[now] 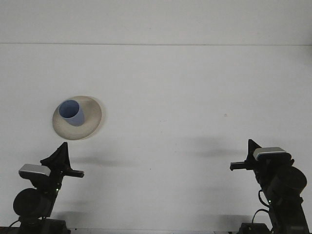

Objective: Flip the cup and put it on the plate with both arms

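On the left half of the white counter (185, 97), toward the middle of its depth, you see a cream plate (90, 123). The blue cup (72, 112) stands on the plate's left portion with its open mouth facing up, leaning slightly. Cup and plate are in contact; nothing else touches them.

At the near left corner, you find the left end effector (62, 161). It sits low in the frame, just near of the plate and clear of it. Its dark fingers point partly toward the plate and partly sideways; you cannot tell from this view whether they are apart or together.

At the near right corner, you find the right end effector (243, 158). It is well apart from the cup and plate, over bare counter. One finger points left and another points up and away, but this view does not show whether the jaws are spread or closed.

Neither end effector holds anything you can see.
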Robot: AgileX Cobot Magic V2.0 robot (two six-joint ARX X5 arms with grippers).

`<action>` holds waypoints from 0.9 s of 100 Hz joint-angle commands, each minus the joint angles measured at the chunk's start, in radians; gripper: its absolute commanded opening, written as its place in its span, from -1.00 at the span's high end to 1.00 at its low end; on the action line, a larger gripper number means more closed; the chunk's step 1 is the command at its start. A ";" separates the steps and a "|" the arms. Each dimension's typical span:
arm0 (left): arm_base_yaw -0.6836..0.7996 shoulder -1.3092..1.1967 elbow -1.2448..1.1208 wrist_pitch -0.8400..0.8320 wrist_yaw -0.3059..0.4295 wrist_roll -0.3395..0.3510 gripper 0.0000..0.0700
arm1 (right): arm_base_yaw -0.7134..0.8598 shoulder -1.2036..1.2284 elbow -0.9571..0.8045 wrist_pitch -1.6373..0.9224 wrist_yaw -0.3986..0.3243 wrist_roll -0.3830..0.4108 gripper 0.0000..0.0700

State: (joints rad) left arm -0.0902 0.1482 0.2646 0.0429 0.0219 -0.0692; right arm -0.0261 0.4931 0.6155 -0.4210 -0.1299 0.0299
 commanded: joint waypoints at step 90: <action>0.005 -0.145 -0.251 0.189 -0.002 -0.003 0.97 | 0.000 0.003 0.011 0.027 0.001 -0.005 1.00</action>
State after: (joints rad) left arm -0.0856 0.0051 0.0341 0.2222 0.0219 -0.0696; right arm -0.0261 0.4931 0.6155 -0.4057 -0.1299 0.0299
